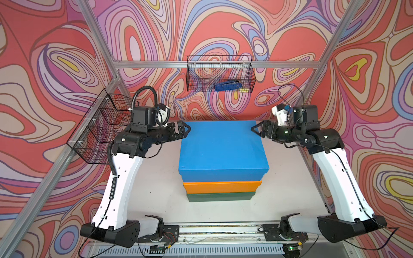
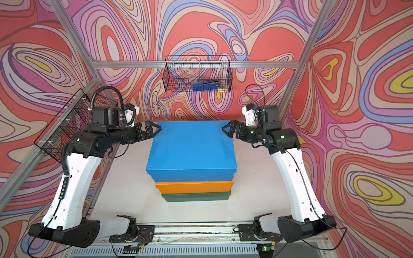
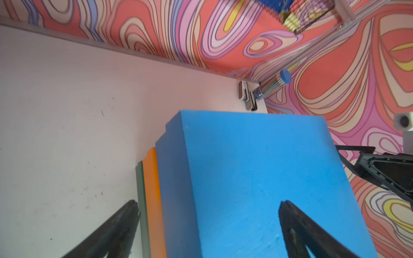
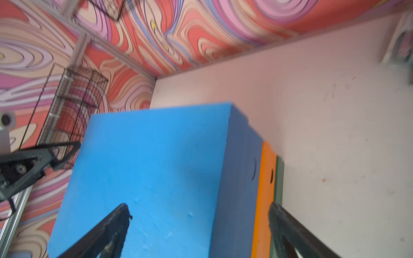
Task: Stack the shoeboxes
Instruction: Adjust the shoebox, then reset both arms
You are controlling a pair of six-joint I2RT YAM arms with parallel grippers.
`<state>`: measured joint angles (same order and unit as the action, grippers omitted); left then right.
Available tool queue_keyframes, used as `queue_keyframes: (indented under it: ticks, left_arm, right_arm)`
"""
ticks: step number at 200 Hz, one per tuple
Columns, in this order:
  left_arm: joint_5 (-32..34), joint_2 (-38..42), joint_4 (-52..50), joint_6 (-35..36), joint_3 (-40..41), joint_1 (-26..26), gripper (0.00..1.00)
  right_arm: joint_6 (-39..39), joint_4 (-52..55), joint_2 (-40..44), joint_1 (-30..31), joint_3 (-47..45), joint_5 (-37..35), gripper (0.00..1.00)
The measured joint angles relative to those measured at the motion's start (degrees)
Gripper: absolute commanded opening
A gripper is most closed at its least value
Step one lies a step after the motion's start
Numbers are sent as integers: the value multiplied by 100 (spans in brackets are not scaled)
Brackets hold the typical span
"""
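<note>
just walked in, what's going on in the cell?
The stack looks finished. The blue box sits on the orange box, which sits on the green box, in the middle of the table. The left hand and right hand are both open, one at each far corner of the blue box. Neither is holding anything.
</note>
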<state>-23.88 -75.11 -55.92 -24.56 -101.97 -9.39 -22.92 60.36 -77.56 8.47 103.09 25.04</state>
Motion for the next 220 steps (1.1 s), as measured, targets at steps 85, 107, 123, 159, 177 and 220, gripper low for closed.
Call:
queue_keyframes:
  ticks: [85,107,123,159,177,220]
  left_arm:
    - [2549,531,1993,839,2758,520,100]
    - [3222,549,3036,981,4094,664,100]
    - [3558,525,3810,1088,4922,682,100]
    - [3668,-39,6037,1303,6279,682,100]
    - [3576,-431,6931,1464,6780,675,100]
    - [3263,-656,8238,1777,6887,675,100]
  right_arm:
    - [837,-2553,-212,-815,-1910,-2024,98]
    - [1165,-3578,-262,-850,-3300,-2610,98]
    - [1375,-4417,-284,-857,-4256,-2959,98]
    - [1718,-6234,-669,-879,-5707,-3462,98]
    - [1803,-7291,-1045,-879,-6271,-3541,98]
    - [1858,-9197,-1851,-874,-7079,-3504,98]
